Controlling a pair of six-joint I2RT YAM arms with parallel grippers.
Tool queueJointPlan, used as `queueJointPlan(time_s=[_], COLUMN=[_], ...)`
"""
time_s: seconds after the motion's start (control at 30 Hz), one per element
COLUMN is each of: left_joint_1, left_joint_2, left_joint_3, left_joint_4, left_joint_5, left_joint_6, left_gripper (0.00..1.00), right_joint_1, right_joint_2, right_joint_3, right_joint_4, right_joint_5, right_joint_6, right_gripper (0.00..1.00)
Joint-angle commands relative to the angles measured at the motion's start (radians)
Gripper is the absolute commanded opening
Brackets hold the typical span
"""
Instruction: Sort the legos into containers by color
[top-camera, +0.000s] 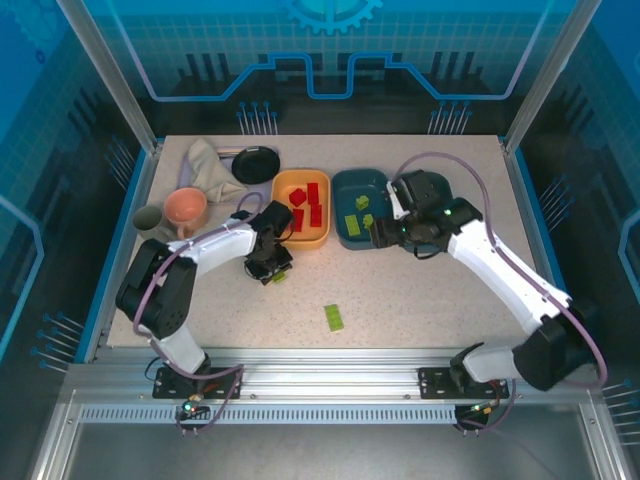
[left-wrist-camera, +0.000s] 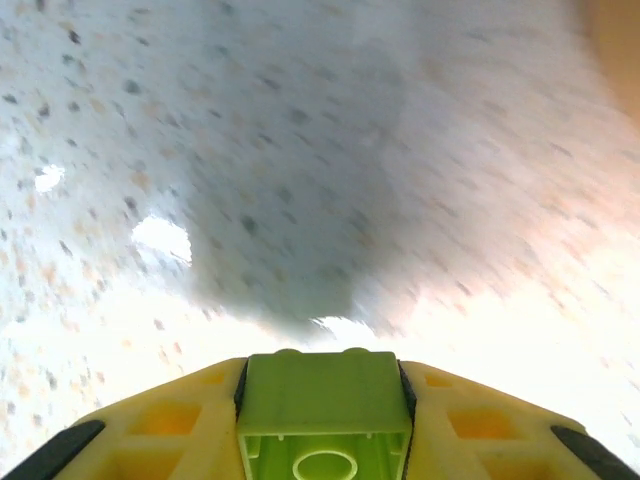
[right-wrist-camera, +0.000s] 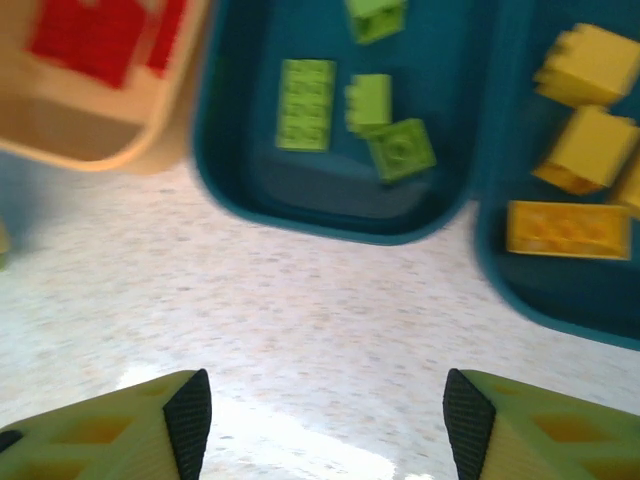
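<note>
One studded lime lego (left-wrist-camera: 322, 415) pinched in L gripper (left-wrist-camera: 322, 380); R gripper (right-wrist-camera: 327, 405) open.

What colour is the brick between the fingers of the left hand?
The brick is lime green, best seen in the left wrist view.

My right hand (right-wrist-camera: 327, 410) hung with fingers spread apart above the speckled pale counter (right-wrist-camera: 300, 300). Beyond, a dark teal plastic tray (right-wrist-camera: 330, 218) held four lime green studded bricks (right-wrist-camera: 305, 103), between a light orange tray (right-wrist-camera: 150, 142) with red bricks (right-wrist-camera: 85, 35) and another teal tray (right-wrist-camera: 530, 292) with yellow bricks (right-wrist-camera: 565, 228).
</note>
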Motion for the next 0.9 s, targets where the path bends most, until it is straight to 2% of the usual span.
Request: queueJointPlan(time_s=[0.0, 0.1, 0.2, 0.43, 0.63, 0.87], left_joint_1=[-0.058, -0.080, -0.084, -0.092, -0.094, -0.093], left_joint_2=[-0.054, 0.028, 0.157, 0.477, 0.729, 0.852], left_joint_3=[0.177, 0.330, 0.498, 0.931, 1.256, 1.341], left_joint_4=[-0.059, -0.070, -0.068, -0.135, -0.219, -0.178], left_joint_5=[-0.029, -0.027, -0.020, 0.003, -0.023, -0.005], left_joint_6=[0.065, 0.111, 0.151, 0.234, 0.281, 0.304], left_gripper=[0.32, 0.31, 0.31, 0.31, 0.31, 0.36], right_joint_1=[-0.035, -0.038, -0.025, 0.017, 0.033, 0.065], right_joint_2=[-0.084, -0.123, -0.143, -0.187, -0.251, -0.276], right_joint_3=[-0.099, -0.176, -0.237, -0.316, -0.356, -0.376], right_joint_4=[0.125, 0.160, 0.163, 0.110, 0.069, 0.029], right_joint_5=[-0.283, -0.378, -0.389, -0.321, -0.283, -0.235], right_joint_6=[0.015, 0.031, 0.043, 0.038, 0.051, 0.044], right_gripper=[0.66, 0.66, 0.66, 0.66, 0.66, 0.67])
